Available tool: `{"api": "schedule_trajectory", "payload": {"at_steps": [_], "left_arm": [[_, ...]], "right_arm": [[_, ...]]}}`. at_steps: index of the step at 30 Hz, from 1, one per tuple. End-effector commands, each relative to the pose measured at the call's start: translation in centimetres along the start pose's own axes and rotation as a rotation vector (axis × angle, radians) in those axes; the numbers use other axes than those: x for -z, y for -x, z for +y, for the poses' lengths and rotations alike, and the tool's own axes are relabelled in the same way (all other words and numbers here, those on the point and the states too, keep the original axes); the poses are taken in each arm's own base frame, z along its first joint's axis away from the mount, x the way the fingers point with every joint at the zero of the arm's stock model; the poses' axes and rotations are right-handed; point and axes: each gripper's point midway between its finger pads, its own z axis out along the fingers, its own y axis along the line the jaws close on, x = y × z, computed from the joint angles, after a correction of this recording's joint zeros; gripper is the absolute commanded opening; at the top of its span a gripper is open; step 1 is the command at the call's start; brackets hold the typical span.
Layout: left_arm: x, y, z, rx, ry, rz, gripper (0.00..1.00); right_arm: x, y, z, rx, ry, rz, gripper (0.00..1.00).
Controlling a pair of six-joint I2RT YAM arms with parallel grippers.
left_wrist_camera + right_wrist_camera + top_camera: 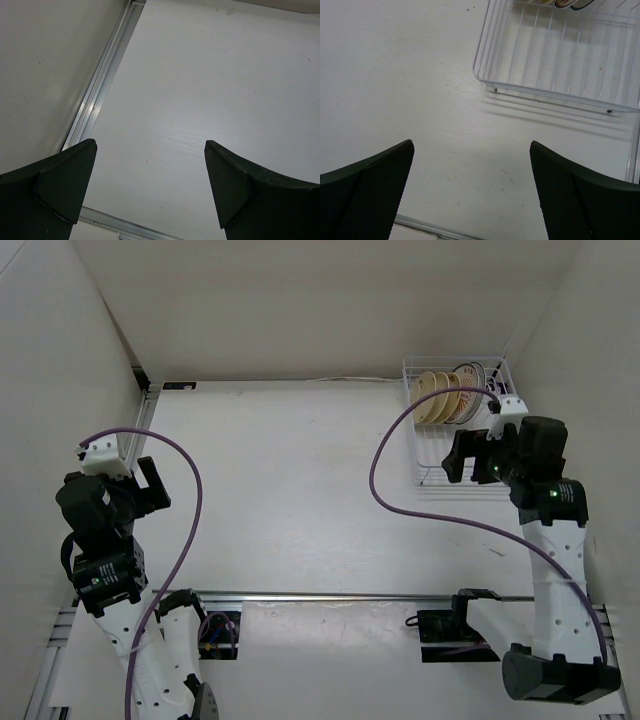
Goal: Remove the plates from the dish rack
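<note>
- The dish rack [430, 450] is found at the far right corner of the table [290, 490]. The plates [443, 398] are stood on edge, packed close together in its far end, and its near part is left bare.
- The right gripper [472, 145] is held wide open with nothing in it, just short of the rack's near rim.
- The left gripper [150, 144] is likewise spread wide and empty, above bare table at the far left, well apart from the rack.
- Because the plates are packed so tightly, two could be pinched at once, or a neighbour could be dragged out and dropped.
- The thin wires could be caught by a finger on the way in, so the light rack might be tipped or shoved along the table.
- A plate gripped only by its rim could be twisted loose and chipped.
- The right arm's purple cable [374, 475] is looped beside the rack and could be snagged on a wire.
</note>
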Motion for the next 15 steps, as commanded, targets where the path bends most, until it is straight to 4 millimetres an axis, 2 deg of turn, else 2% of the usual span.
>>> {"api": "schedule_trajectory", "payload": {"at_steps": [1, 2, 6, 10, 11, 13, 14, 15], "left_arm": [[0.0, -0.2, 0.2, 0.003, 0.01, 0.006, 1.0], [-0.1, 0.0, 0.1, 0.002, 0.002, -0.004, 1.0], [-0.3, -0.1, 0.1, 0.003, 0.001, 0.005, 1.0], [-0.3, -0.1, 0.1, 0.003, 0.001, 0.005, 1.0], [-0.3, -0.1, 0.1, 0.003, 0.001, 0.005, 1.0], [-0.4, 0.2, 0.1, 0.003, 0.001, 0.005, 1.0], [-0.4, 0.2, 0.1, 0.003, 0.001, 0.005, 1.0], [-0.4, 0.4, 0.1, 0.002, 0.001, -0.004, 1.0]], "right_arm": [[1.1, -0.9, 0.4, 0.041, 0.009, -0.037, 1.0], [1.2, -2.1, 0.6, 0.053, 0.02, -0.03, 1.0], [1.4, -5.1, 0.9, 0.118, 0.041, 0.001, 1.0], [0.5, -5.4, -0.6, 0.084, -0.032, 0.038, 1.0], [-0.6, -5.3, -1.5, 0.075, -0.059, 0.078, 1.0], [-1.2, -2.9, -1.8, 0.076, -0.06, 0.073, 1.0], [-3.1, -2.7, -2.6, 0.05, -0.072, 0.131, 1.0], [-3.1, 0.7, -3.1, 0.053, -0.094, 0.082, 1.0]]}}
